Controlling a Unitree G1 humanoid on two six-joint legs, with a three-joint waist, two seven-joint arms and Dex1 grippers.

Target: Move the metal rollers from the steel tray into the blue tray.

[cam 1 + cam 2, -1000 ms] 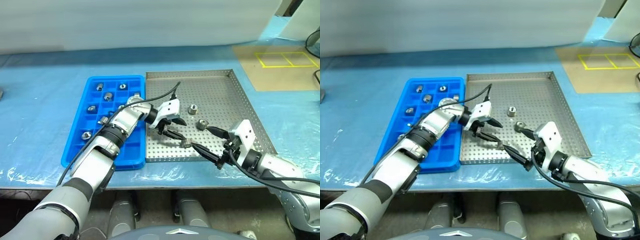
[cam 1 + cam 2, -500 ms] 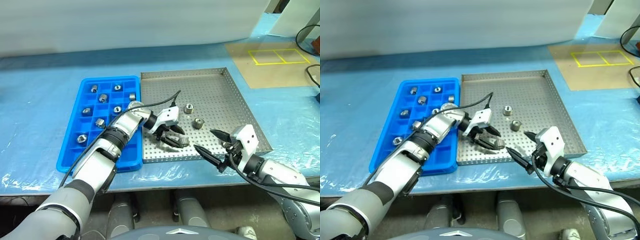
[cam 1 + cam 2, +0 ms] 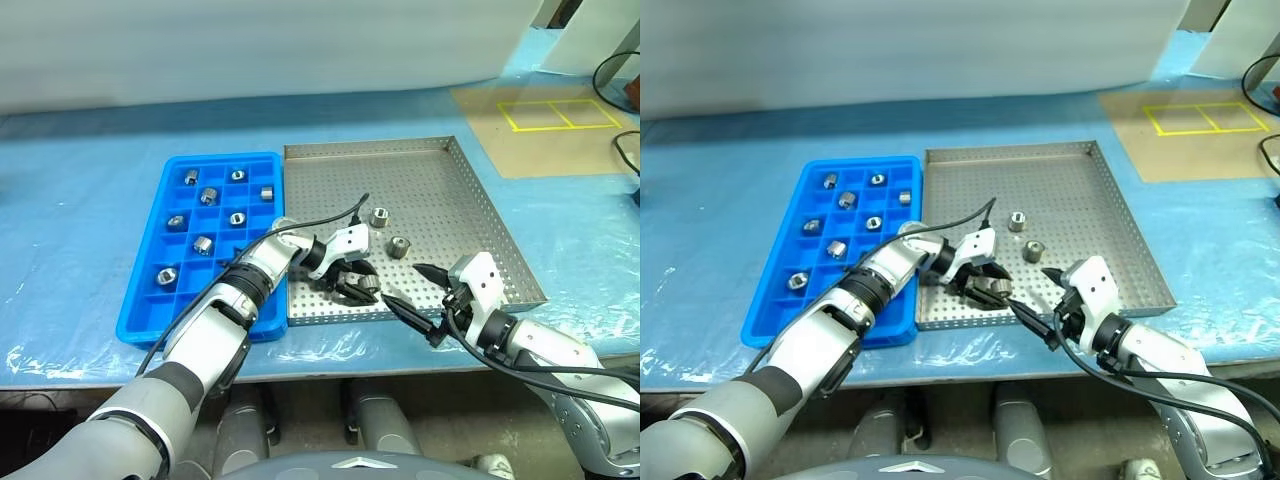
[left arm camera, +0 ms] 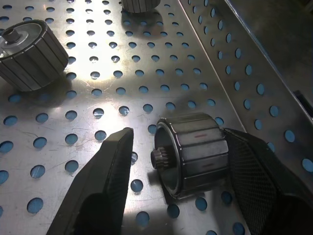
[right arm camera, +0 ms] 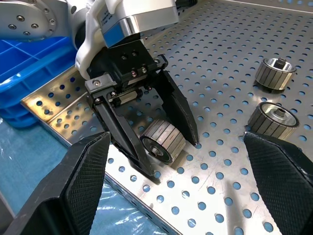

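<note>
Black L fingers [image 4: 107,181] straddle roller [image 4: 193,152], one touching; R fingers [image 5: 85,191] wide apart, empty.

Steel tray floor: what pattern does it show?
Rows of small round holes across the steel tray, clearest in the left wrist view.

You get bright, even light from overhead, so shadows on the table [image 3: 90,190] are short and soft. The steel tray [image 3: 440,190] gives a dull, diffuse sheen in the head views, with no hard glare. Up close, in the left wrist view, you see a hot white patch on the perforated floor beside a roller [image 4: 193,152], which throws a dark shadow under itself. The roller there is sharp; the black fingers [image 4: 102,191] at the frame's base go soft. In the right wrist view the near fingers [image 5: 78,188] blur too, while the tray floor stays crisp. The white backdrop [image 3: 250,45] looks hazy and washed out.
</note>
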